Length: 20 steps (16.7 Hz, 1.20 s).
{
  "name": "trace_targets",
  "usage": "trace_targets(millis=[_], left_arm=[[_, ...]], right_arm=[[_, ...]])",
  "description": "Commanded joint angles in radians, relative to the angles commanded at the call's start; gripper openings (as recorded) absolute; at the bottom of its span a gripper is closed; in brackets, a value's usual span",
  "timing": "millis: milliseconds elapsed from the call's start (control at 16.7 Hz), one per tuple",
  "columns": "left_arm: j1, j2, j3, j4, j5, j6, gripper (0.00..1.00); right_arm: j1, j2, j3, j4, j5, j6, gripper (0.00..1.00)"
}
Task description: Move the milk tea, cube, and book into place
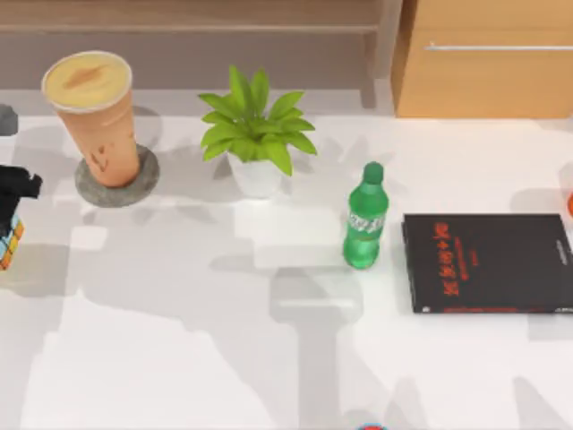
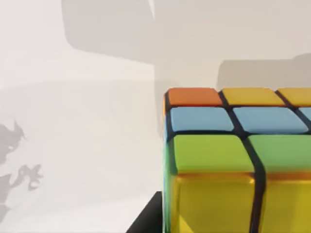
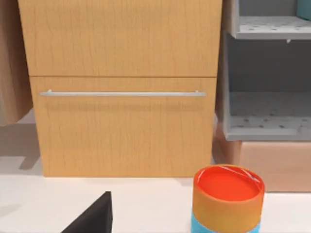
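Top view: milk tea (image 1: 94, 116) upright.

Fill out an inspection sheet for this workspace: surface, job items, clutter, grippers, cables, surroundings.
Surface: white table, crossed by grey shadows.
Job's things: milk tea upright on a round grey coaster at the far left; cube at the table's left edge, close up in the left wrist view. Light-blue book: nothing seen.
Clutter: potted plant at the middle back, green bottle upright right of it, black book with red lettering lying flat on the right, orange-topped can near the drawer.
Grippers: left gripper at the left edge, right over the cube.
Cables: nothing seen.
Surroundings: wooden drawer cabinet with a metal handle, grey shelves beside it.
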Motion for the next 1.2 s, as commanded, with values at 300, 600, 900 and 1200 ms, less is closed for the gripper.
trace_targets(millis=[300, 600, 900, 1200], left_arm=[[0.019, -0.13, 0.03, 0.26, -0.082, -0.127, 0.0], [0.013, -0.295, 0.034, 0.692, -0.122, -0.235, 0.0], [-0.052, -0.377, 0.033, 1.005, -0.056, -0.26, 0.0], [-0.116, -0.365, 0.044, 1.096, 0.032, -0.241, 0.0]], right_arm=[[0.0, 0.0, 0.0, 0.0, 0.0, 0.0, 1.0], [0.0, 0.0, 0.0, 0.0, 0.0, 0.0, 1.0], [0.0, 0.0, 0.0, 0.0, 0.0, 0.0, 1.0], [0.0, 0.0, 0.0, 0.0, 0.0, 0.0, 1.0]])
